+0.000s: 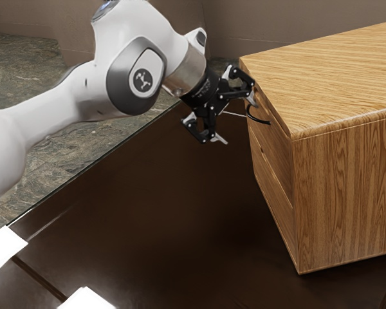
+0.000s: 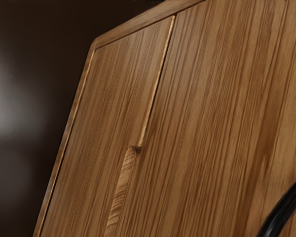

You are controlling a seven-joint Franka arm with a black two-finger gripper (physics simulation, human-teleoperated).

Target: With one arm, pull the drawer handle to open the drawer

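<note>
Item: handle (image 1: 258, 119), black, on the top drawer (image 1: 274, 140) of the cabinet's (image 1: 338, 129) left face, just beside my jaws, which stand apart. Risk: closing short, they catch nothing or slip off.

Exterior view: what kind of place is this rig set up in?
Probably a simulated indoor room, home or office style. A wooden drawer cabinet stands on a dark glossy table, with a marbled stone floor beyond the table's edge and plain brown walls behind.
</note>
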